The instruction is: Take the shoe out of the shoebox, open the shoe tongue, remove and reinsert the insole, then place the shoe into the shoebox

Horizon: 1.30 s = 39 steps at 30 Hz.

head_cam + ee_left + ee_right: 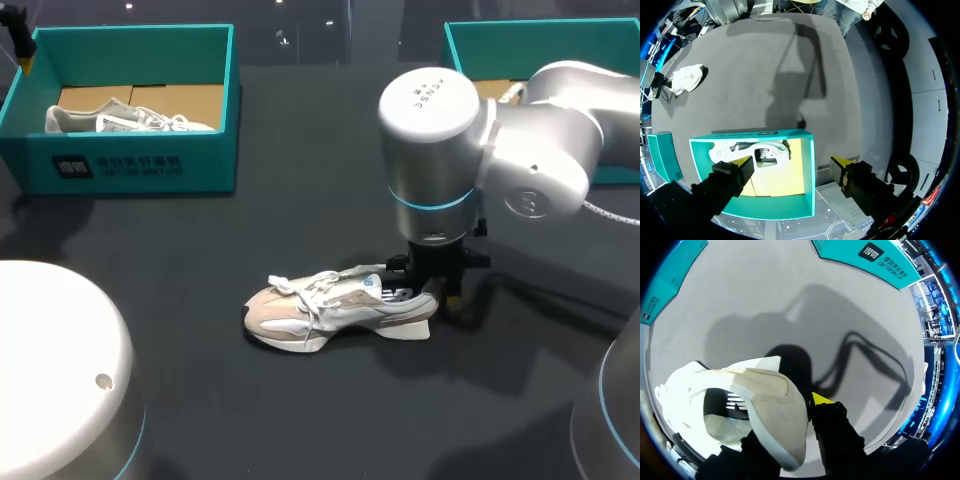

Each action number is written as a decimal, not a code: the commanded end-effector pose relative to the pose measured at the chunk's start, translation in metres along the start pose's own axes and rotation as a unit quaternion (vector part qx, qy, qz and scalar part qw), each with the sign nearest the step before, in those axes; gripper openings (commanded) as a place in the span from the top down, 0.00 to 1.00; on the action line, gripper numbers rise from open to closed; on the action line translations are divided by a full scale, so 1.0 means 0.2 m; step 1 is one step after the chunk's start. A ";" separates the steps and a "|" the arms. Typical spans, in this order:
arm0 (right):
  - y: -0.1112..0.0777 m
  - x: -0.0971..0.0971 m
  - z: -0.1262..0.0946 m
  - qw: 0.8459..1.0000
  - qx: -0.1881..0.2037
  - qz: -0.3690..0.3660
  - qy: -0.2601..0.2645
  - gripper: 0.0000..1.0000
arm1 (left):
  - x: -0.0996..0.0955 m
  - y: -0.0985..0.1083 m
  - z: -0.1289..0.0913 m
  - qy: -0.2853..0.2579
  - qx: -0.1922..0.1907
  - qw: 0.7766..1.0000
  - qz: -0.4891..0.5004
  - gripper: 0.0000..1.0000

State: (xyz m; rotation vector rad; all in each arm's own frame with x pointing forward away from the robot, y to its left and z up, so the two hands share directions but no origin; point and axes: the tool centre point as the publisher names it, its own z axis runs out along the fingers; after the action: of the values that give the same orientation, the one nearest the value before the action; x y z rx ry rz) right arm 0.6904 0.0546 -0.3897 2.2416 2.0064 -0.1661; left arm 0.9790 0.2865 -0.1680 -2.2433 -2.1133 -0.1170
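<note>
**Shoe out on the table, right gripper at its heel**

The teal shoebox point(130, 165) sits at the upper left of my head view. A second shoe point(120, 118), pale with white laces, lies inside it on the brown cardboard floor. A second teal box point(500, 35) sits at the upper right. My right arm point(540, 150) covers most of it, so I see only a sliver of cardboard inside.

The shoe point(335, 305) I am working lies on the dark table point(300, 180), just below the centre of the head view. Its toe points left and its heel is directly under my right wrist.

In the right wrist view the heel fills the gap of the right gripper point(787, 422). One yellow fingertip point(821, 399) is at the outside of the heel and the other finger is tucked behind the heel cup, and the gripper is opening to let go of the shoe.

The left gripper point(792, 162) hangs over the shoebox at the far upper left. Its fingers are spread wide, holding and touching nothing, and the second shoe is below and ahead of them.
</note>
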 end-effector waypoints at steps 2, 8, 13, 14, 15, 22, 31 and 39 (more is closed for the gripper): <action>0.00 -0.01 0.01 1.000 -0.001 -0.002 0.010 0.55 | 0.00 0.00 0.00 0.001 0.000 1.000 0.000 0.00; 0.00 -0.04 -0.06 0.999 -0.009 -0.013 0.037 0.00 | 0.00 0.00 0.00 0.001 0.000 1.000 0.000 0.00; -0.01 -0.07 -0.14 0.997 -0.015 -0.030 0.070 0.00 | 0.00 0.00 0.00 0.001 0.000 1.000 0.000 0.00; -0.01 -0.09 -0.18 0.996 -0.018 -0.039 0.082 0.00 | 0.00 0.00 0.00 0.001 0.000 1.000 0.000 0.00; -0.01 -0.09 -0.20 0.995 -0.018 -0.045 0.090 0.00 | 0.00 0.00 0.00 0.001 0.000 1.000 0.000 0.00; 0.00 -0.19 -0.41 0.937 -0.055 -0.214 0.270 0.00 | 0.00 0.00 0.00 0.001 0.000 1.000 0.000 0.00; -0.01 -0.22 -0.47 0.896 -0.083 -0.286 0.328 0.00 | 0.00 0.00 0.00 0.001 0.000 1.000 0.000 0.00; -0.01 -0.37 -0.49 0.827 -0.153 -0.332 0.428 0.00 | 0.00 0.00 0.00 0.001 0.000 1.000 0.000 0.00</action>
State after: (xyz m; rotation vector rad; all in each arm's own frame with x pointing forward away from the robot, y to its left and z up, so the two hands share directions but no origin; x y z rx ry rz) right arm 0.6910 0.0273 -0.2875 1.6115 2.7198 0.4046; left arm 0.9790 0.2865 -0.1680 -2.2433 -2.1133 -0.1170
